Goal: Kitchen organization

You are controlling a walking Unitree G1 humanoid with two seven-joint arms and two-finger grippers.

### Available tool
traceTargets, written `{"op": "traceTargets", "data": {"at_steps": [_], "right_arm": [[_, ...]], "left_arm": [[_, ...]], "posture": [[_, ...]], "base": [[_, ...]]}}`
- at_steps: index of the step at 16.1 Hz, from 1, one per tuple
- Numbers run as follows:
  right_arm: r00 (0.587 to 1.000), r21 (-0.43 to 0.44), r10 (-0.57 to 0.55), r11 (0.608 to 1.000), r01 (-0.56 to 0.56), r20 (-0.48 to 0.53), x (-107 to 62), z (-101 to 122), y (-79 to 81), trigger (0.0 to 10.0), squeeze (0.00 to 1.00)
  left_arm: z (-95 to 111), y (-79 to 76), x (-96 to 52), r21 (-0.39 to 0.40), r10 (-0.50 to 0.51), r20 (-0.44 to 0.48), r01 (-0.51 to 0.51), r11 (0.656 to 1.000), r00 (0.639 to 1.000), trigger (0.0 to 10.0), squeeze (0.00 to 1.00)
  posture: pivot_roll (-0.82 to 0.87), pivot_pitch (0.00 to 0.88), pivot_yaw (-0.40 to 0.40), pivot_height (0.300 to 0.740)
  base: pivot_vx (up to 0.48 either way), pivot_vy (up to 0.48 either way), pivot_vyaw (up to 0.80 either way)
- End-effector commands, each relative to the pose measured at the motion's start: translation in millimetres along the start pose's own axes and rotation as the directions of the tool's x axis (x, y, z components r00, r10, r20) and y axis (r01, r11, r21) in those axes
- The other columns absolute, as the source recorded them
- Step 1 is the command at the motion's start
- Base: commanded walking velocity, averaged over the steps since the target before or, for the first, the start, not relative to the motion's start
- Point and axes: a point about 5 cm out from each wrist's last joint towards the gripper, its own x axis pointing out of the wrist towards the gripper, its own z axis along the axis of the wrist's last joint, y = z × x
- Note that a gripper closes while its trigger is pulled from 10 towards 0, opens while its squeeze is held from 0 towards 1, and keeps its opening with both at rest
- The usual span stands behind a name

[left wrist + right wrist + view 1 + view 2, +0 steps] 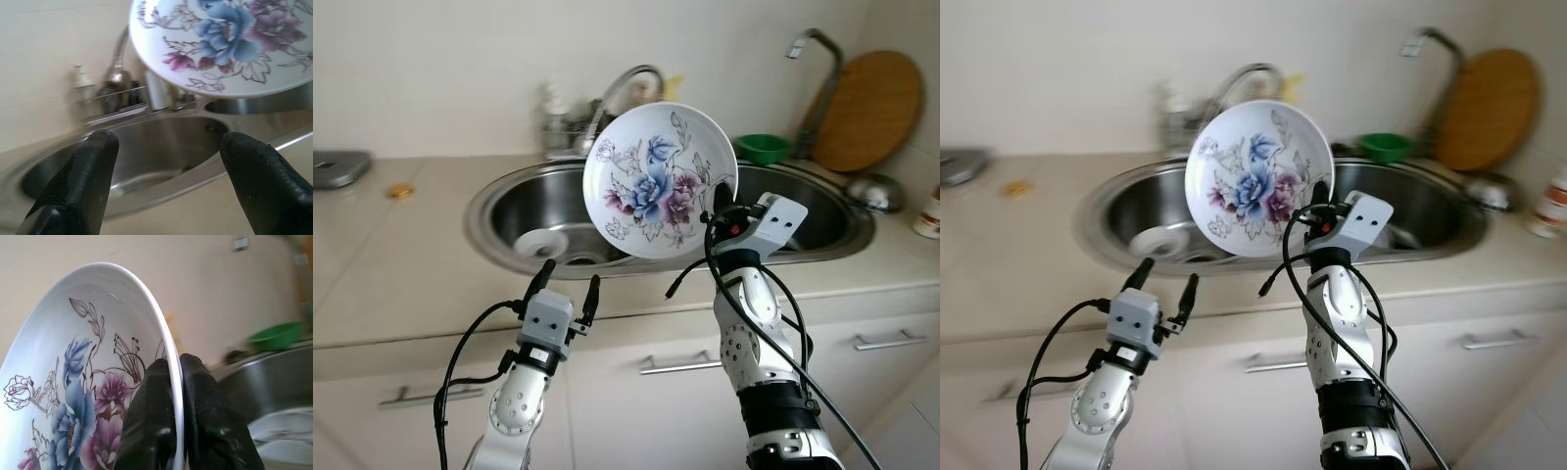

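In the left eye view, the right claw [722, 204] was raised above the front edge of the worktop [401, 264], its fingers pinching the lower right rim of a white floral plate [658, 179]. The plate stood nearly on edge, its painted face turned toward the camera, held in the air in front of the steel sink [509, 211]. The left claw [570, 283] hovered lower and to the left, over the worktop's front edge, fingers spread and holding nothing. A white dish [540, 243] lay in the left basin. Behind the sink stood a curved faucet [625, 86]; a green bowl [764, 147] and a round wooden board [867, 110] sat toward the right.

The right eye view showed the same scene, somewhat blurred.

In the left wrist view, the two black fingers [80, 186] stood wide apart, with the sink basin beyond them and the plate's flowered face above.

In the right wrist view, the fingers [151, 416] were clamped on the plate's thin rim, one on each side, with the green bowl blurred beyond.
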Motion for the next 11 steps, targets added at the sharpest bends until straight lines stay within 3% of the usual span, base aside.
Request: {"op": "traceTargets", "data": {"at_steps": [1,11], "right_arm": [[0.999,0.031,-0.024,0.999,0.023,0.023,0.5,1.9,1.7,0.0,0.00],[1.000,0.026,-0.019,0.999,0.019,0.013,-1.2,-1.9,2.4,0.0,0.00]], "left_arm": [[3.0,-7.2,2.2,-0.009,-0.024,0.012,0.024,1.000,1.000,10.0,0.00],[3.2,-6.8,2.6,-0.007,-0.024,0.013,0.024,1.000,1.000,10.0,0.00]], "posture": [[0.07,0.000,-0.044,0.740],[0.07,0.000,-0.043,0.740]], "base": [[0.296,0.000,0.00],[0.295,0.000,0.00]]}}
